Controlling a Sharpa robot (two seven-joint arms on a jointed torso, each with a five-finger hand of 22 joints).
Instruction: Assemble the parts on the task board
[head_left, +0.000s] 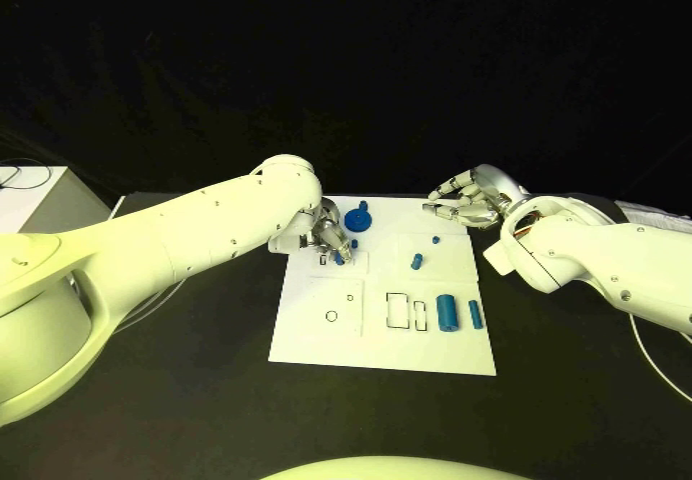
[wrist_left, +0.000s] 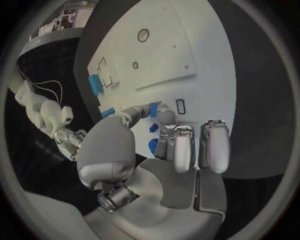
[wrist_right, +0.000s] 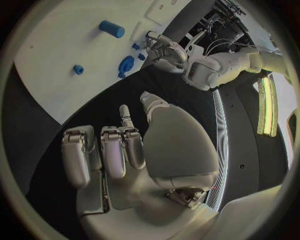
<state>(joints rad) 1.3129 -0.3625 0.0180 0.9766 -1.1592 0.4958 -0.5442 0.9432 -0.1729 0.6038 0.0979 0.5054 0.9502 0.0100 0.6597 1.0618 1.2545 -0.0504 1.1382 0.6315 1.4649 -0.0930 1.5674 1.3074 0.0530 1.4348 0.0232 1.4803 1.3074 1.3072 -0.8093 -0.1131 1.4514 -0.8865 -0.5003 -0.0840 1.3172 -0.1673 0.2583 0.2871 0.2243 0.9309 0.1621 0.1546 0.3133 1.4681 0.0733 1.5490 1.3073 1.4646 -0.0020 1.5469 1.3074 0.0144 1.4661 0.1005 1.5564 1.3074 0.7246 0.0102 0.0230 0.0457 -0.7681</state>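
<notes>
The small blue part sits pinched in my left hand, upright just above the task board near its far left corner. My right hand, fingers curled on nothing, hangs off the board's far right corner, so the left does the placing.

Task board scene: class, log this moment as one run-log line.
left hand: pinching a blue part over task board | right hand: empty, fingers curled, off board's far right corner | blue cylinders: lying on board

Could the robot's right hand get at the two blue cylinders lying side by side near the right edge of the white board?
Probably yes. The right hand holds nothing and hangs over the board's far right corner; the two cylinders lie uncovered on the task board, with nothing standing between. The left hand works elsewhere.
</notes>
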